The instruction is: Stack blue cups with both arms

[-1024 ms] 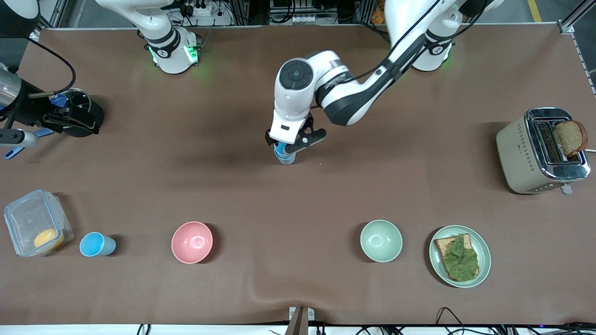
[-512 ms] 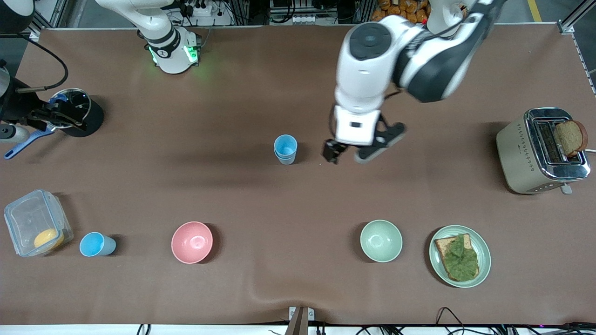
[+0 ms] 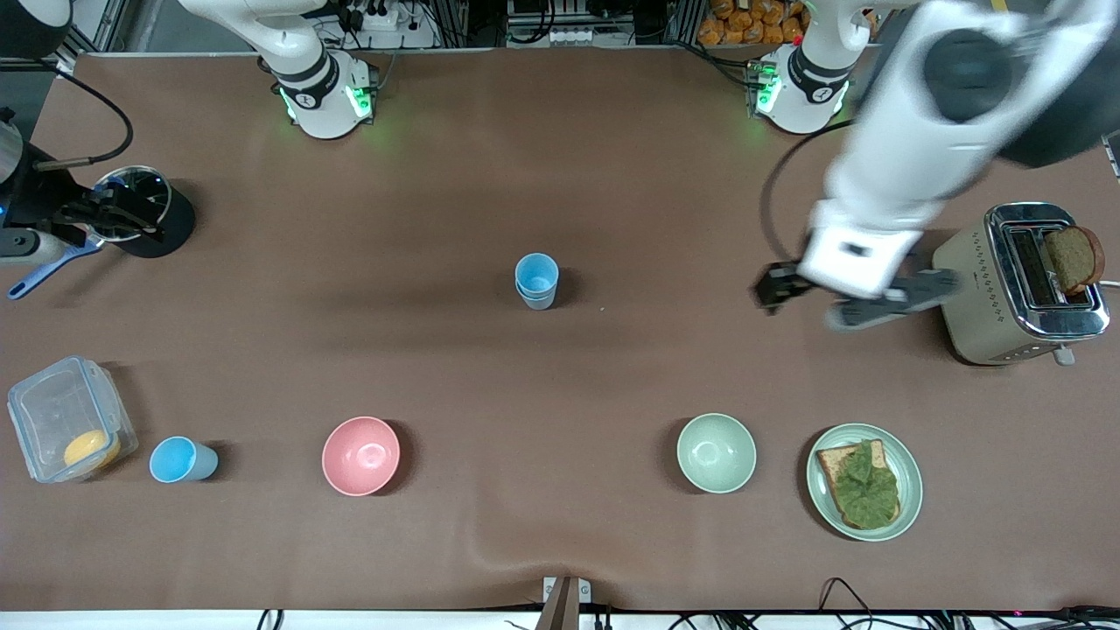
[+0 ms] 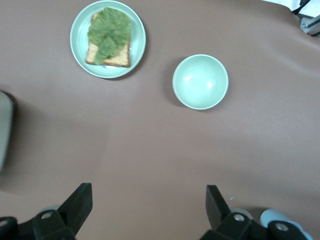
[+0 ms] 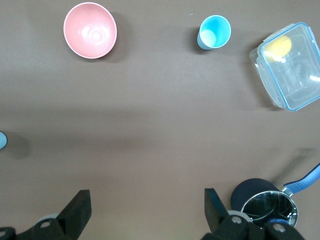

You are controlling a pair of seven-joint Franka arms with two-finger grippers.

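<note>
Two blue cups [image 3: 536, 280] stand nested, one in the other, at the middle of the table; nothing holds them. Their edge shows in the right wrist view [image 5: 1, 140]. A third, brighter blue cup [image 3: 181, 460] stands alone beside the clear container, also in the right wrist view [image 5: 215, 31]. My left gripper [image 3: 827, 302] is open and empty, up in the air over bare table beside the toaster; its view [image 4: 147, 207] shows only table between the fingers. My right gripper [image 3: 109, 219] is open and empty by the black pot [image 5: 147, 210].
A pink bowl [image 3: 360, 455] and a pale green bowl [image 3: 716, 452] stand near the front camera. A plate with toast and lettuce [image 3: 864, 481] sits beside the green bowl. A toaster [image 3: 1015, 284] holds a bread slice. A clear container [image 3: 66, 418] and a black pot [image 3: 144, 210] are at the right arm's end.
My left gripper was down at the nested cups. It has let go, risen and swung toward the toaster, leaving the cups standing. The right arm has hardly moved.
</note>
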